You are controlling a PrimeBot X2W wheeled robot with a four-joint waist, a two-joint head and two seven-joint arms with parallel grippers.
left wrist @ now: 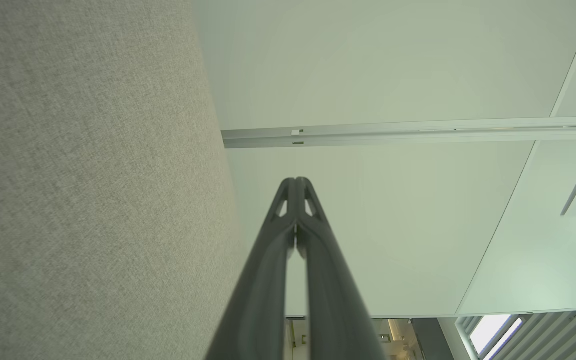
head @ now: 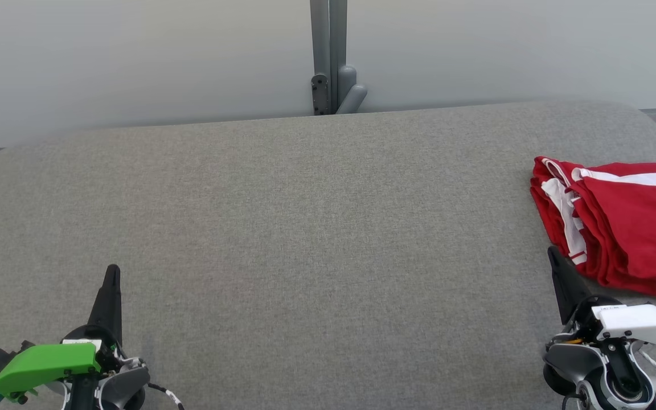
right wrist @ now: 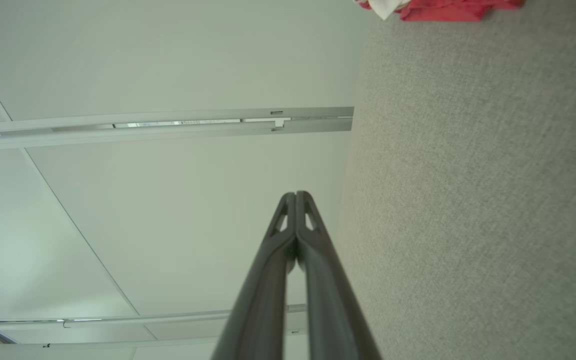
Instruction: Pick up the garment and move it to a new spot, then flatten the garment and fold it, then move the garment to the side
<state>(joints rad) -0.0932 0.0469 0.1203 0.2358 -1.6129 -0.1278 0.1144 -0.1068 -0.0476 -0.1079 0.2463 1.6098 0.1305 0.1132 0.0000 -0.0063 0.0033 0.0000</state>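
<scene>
The garment (head: 618,228), red with white stripes, lay in a compact, layered bundle close to the right edge of the grey fabric-covered worktop (head: 305,228), about midway between its far and near edges. My right pincer (head: 553,253) was clenched on nothing, fingers pressed together and pointing toward the far edge. Its tip stood just beside the bundle's near-left corner; whether it touched the cloth I could not tell. From my right wrist the garment (right wrist: 438,9) showed as a red strip at the top, off to the right of the closed fingers (right wrist: 295,195).

My left pincer (head: 113,273) was clenched and empty too, near the worktop's near-left corner and well apart from the garment; my left wrist view showed its tips (left wrist: 295,182) meeting.

The bundle's left border slanted from far to near, but its right part ran out of the head view, so I could not judge its long axis. I judged the right arm much the nearer, and the garment already looked folded and set aside.
</scene>
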